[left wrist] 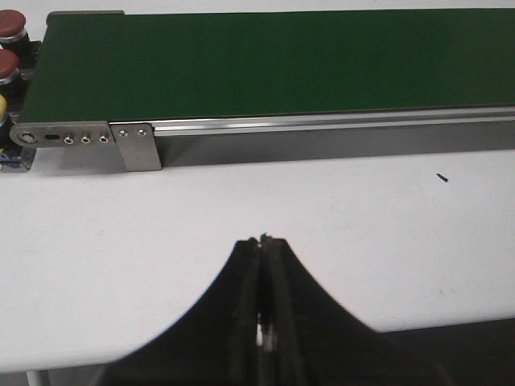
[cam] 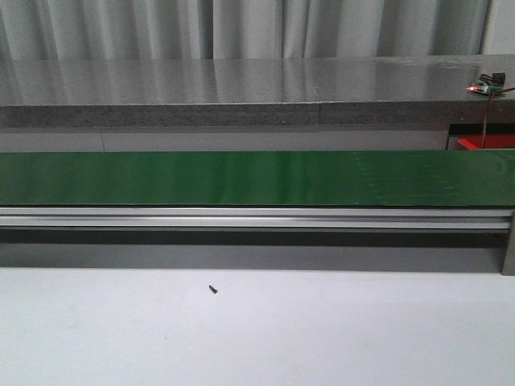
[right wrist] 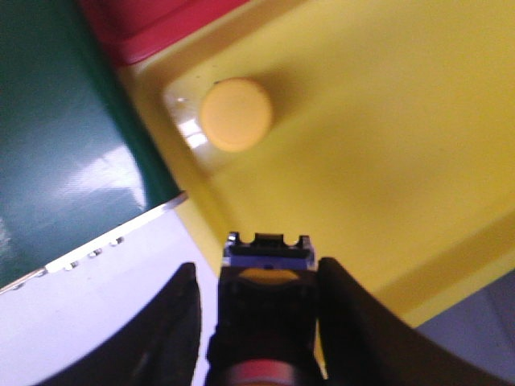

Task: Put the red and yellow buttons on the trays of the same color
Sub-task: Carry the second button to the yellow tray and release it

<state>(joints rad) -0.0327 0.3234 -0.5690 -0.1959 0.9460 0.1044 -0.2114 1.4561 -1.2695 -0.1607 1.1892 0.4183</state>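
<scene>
conveyor first: long dark green belt (cam: 241, 178) runs across the front view on a silver aluminium rail (cam: 241, 215), with a grey stone-like counter (cam: 225, 92) and pale curtains (cam: 241, 28) behind it. white tabletop (cam: 257, 330) in front carries only a tiny black speck (cam: 213, 289). at the far right of that view, a sliver of bright red plastic tray (cam: 485, 143) shows behind the belt, with a small lit circuit board (cam: 485, 85) above it on the counter edge. neither arm shows in the front view. left wrist view: left gripper (left wrist: 263, 241) hangs over bare white table, its black fingers (left wrist: 241, 305) pressed together with nothing between them; the belt's end bracket lies beyond, and past that end sit two red round push buttons (left wrist: 10, 24) and a sliver of a yellow one (left wrist: 2, 107), partly cut off by the frame edge. right wrist view: right gripper (right wrist: 265, 265) has its fingers spread, and between them sits a black-bodied button (right wrist: 265, 322) with a red cap showing; whether the fingers actually touch it i cannot tell. beyond it, a yellow round button (right wrist: 236, 114) lies inside a glossy yellow plastic tray (right wrist: 386, 161), near one corner. the red tray edge sits just beside the yellow tray, and the green belt runs alongside both.
</scene>
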